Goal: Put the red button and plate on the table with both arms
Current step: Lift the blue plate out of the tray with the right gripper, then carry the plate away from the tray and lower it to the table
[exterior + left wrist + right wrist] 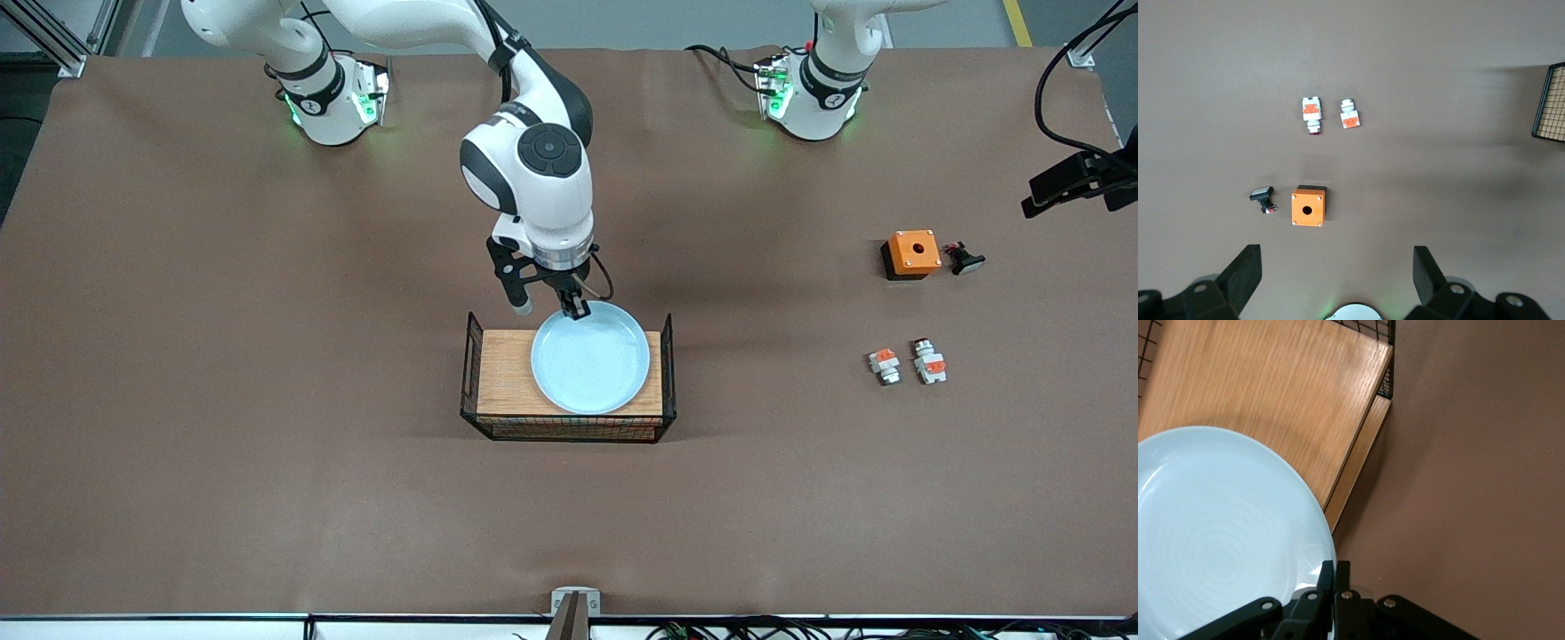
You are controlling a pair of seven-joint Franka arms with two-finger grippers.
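The pale blue plate lies on the wooden top of the wire rack in the middle of the table. My right gripper is shut on the plate's rim, at the edge farthest from the front camera. Two near-identical red button modules lie side by side on the table toward the left arm's end, also seen in the left wrist view. My left gripper hangs open and empty high over the table, near the orange box.
An orange box with a hole and a small black button piece lie farther from the front camera than the two modules. The rack's black wire sides rise above its wooden top.
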